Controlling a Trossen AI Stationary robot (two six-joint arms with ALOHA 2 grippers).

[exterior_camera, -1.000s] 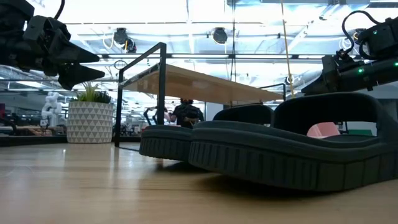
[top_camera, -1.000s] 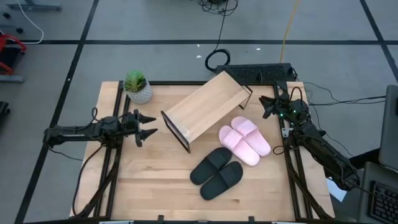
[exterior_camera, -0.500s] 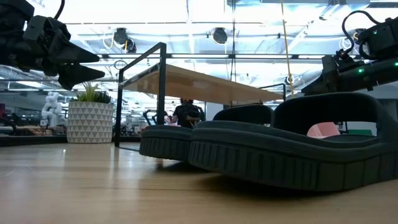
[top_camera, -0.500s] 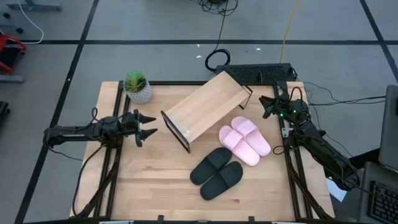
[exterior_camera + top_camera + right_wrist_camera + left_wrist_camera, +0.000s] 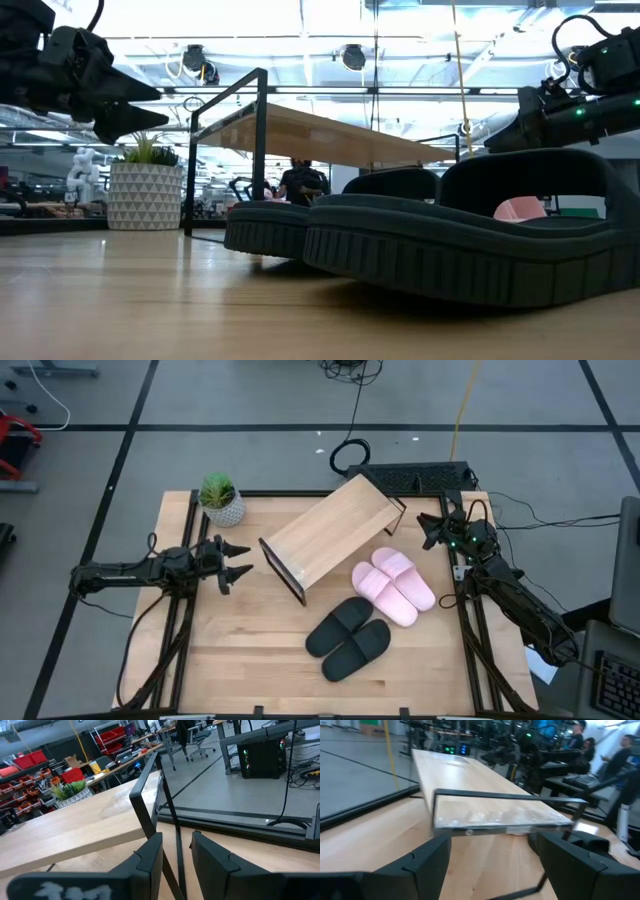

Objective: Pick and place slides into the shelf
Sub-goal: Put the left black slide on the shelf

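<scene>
Your left arm lies low along the table's left edge, reaching inward, wrist level. Its left gripper [image 5: 238, 563] hangs above the surface, fingers spread wide, holding nothing. Your right arm bends in from the right side, forearm angled toward the back. Its right gripper [image 5: 424, 529] sits raised, fingers drawn near each other with a narrow gap, empty.

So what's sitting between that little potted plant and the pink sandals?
The wooden shelf lies between them, set at a slant on the table. The high view shows it best: the potted plant on one side, the pink slides on the other.
</scene>
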